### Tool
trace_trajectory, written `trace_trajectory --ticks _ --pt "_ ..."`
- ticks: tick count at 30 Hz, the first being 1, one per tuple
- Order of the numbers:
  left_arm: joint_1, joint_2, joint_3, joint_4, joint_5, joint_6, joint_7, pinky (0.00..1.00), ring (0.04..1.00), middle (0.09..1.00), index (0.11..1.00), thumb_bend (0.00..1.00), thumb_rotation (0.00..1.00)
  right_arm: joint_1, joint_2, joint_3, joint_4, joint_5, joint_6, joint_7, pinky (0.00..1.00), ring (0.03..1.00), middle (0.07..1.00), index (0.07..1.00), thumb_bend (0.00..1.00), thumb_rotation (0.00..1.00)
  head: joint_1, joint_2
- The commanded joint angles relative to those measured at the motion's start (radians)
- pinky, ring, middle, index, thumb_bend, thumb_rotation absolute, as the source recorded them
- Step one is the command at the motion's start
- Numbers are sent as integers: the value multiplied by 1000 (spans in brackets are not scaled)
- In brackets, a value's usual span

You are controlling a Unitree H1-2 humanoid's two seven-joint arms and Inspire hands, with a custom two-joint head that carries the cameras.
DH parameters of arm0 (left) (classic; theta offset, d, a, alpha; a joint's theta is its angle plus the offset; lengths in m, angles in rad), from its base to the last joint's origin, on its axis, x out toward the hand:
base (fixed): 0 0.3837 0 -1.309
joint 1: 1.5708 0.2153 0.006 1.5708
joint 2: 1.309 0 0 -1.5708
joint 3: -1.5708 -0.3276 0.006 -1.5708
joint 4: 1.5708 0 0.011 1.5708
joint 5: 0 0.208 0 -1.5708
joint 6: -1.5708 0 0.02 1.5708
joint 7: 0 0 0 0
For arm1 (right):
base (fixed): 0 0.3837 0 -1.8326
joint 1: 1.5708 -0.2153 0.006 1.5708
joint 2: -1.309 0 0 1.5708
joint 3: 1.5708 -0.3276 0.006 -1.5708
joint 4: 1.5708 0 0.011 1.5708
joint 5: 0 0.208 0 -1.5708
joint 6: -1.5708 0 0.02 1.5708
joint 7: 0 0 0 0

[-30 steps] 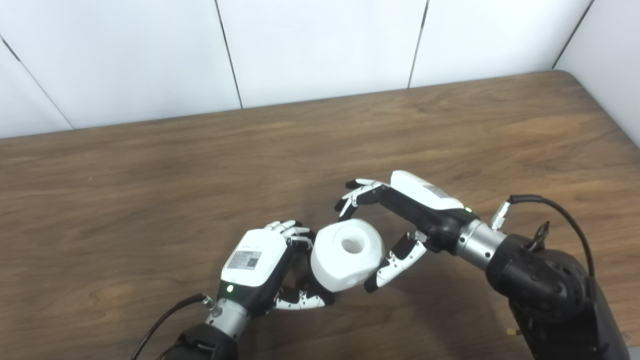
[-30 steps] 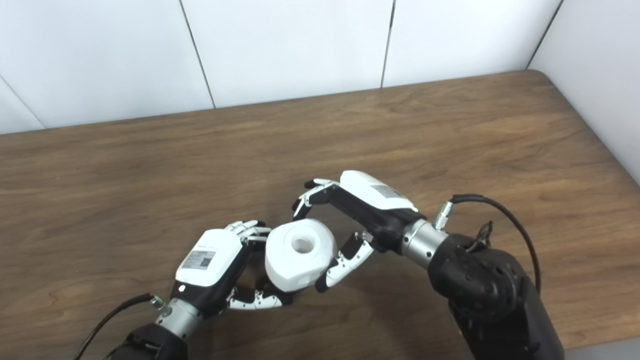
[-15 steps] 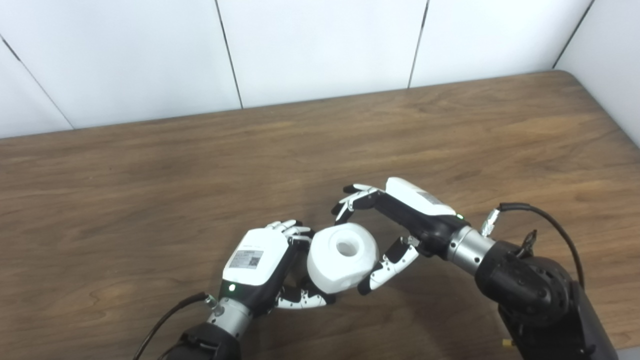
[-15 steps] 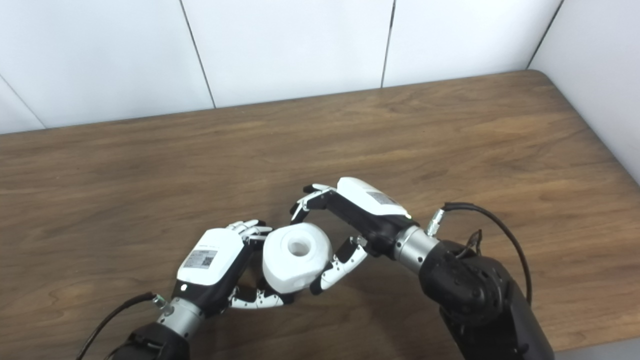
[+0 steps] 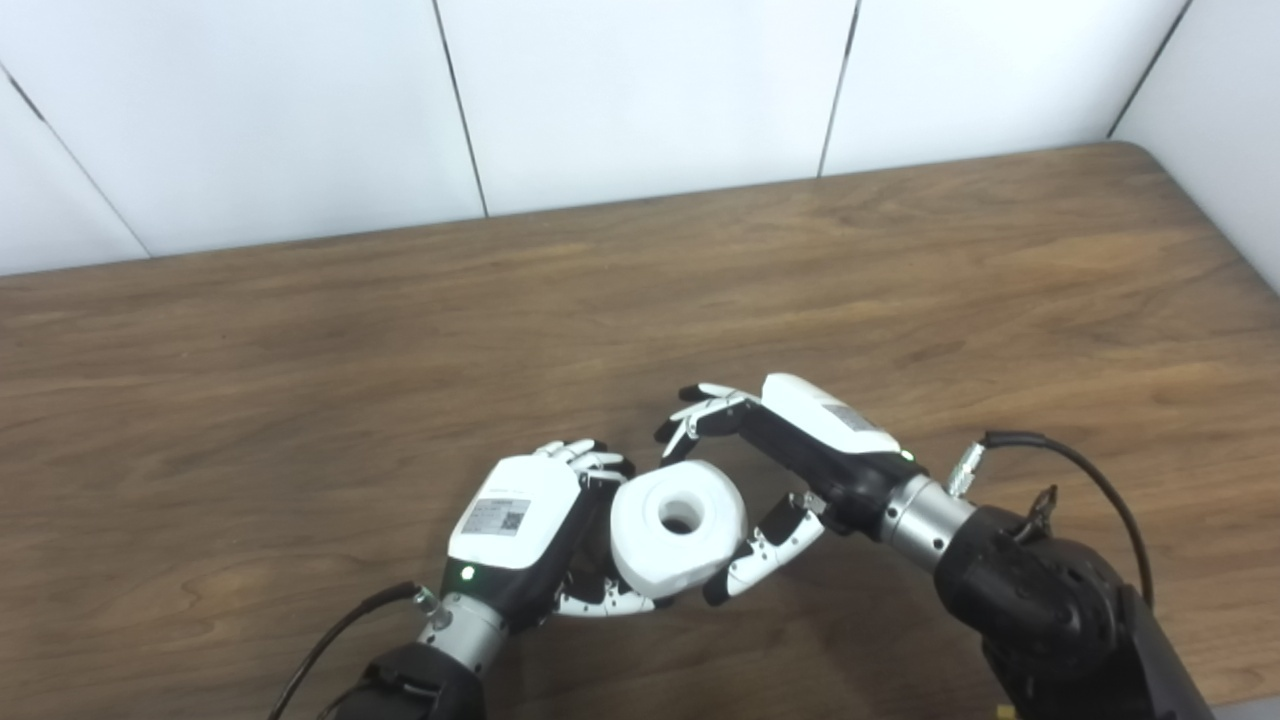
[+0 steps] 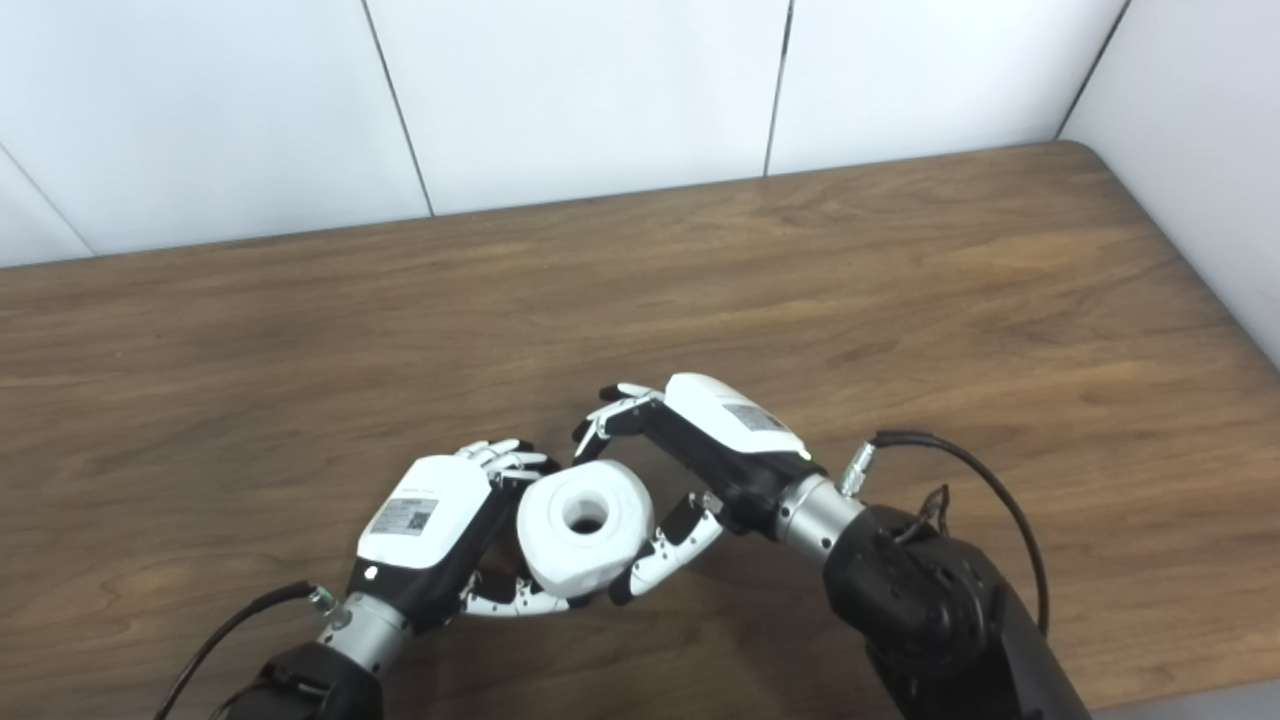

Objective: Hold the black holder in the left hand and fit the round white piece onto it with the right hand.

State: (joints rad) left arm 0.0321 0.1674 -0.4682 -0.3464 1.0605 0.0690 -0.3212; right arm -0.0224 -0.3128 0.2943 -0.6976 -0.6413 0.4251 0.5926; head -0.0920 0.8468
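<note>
The round white piece [image 5: 690,555] has a centre hole that looks dark inside. It sits low over the table, pressed against my left hand [image 5: 515,525]. My left hand is curled around something dark under the piece. That black holder is almost wholly hidden by the piece and my fingers. My right hand [image 5: 800,455] grips the white piece, with fingers [image 5: 690,420] at its far rim and the thumb [image 5: 760,550] on its near right side. The same scene shows in the right eye view, with the piece [image 6: 590,560], left hand [image 6: 425,530] and right hand [image 6: 710,430].
The brown wooden table [image 5: 300,380] runs back to a white panelled wall [image 5: 640,90]. Its right edge [image 5: 1240,250] meets a side wall. Cables hang from both wrists, one at the right wrist [image 5: 1060,455].
My right hand has moved left and down with the white piece, closer against my left hand. The piece has tipped flatter, and its hole now looks dark. My left hand has stayed put.
</note>
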Motion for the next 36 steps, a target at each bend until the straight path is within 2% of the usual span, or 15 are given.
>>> trace_trajectory --ticks 1,14,18,19,21,23,25,29,36 --pt "-3 0 -6 2 27 7 -15 892 882 798 486 522 53 1 -1 12 8 -11 -30 -12 828 936 795 481 526 138 -1 1" --pt "-4 0 -6 -6 28 9 -25 891 885 800 487 521 54 7 -3 34 24 -19 -37 -32 802 933 786 483 526 143 -6 8" --pt "-4 0 -7 -8 31 10 -29 888 882 798 486 521 54 3 -12 38 19 -35 -25 -18 824 933 789 489 525 154 -9 7" --pt "-4 1 -7 -8 30 8 -28 887 881 798 486 521 54 2 -14 40 18 -42 -22 -14 838 934 794 548 767 248 -10 7" --pt "-4 2 -7 -8 32 8 -30 886 881 799 486 521 54 -4 -23 50 13 -67 -13 5 873 947 808 611 910 330 -10 7" --pt "-4 3 -7 -9 33 8 -32 889 882 799 487 520 54 -10 -30 58 3 -93 0 26 941 973 844 686 981 405 -13 8" --pt "-3 3 -7 -9 32 8 -33 889 882 798 487 521 54 -15 -37 65 -3 -120 5 46 985 993 880 742 997 451 -13 6" --pt "-3 3 -7 -12 32 10 -41 896 886 800 487 520 54 -13 -47 65 4 -157 -4 67 1000 1000 938 831 1000 527 -13 6" --pt "-3 3 -8 -7 32 10 -46 895 885 798 486 521 53 -1 -60 59 20 -178 -12 73 1000 1000 983 908 1000 598 -13 7"
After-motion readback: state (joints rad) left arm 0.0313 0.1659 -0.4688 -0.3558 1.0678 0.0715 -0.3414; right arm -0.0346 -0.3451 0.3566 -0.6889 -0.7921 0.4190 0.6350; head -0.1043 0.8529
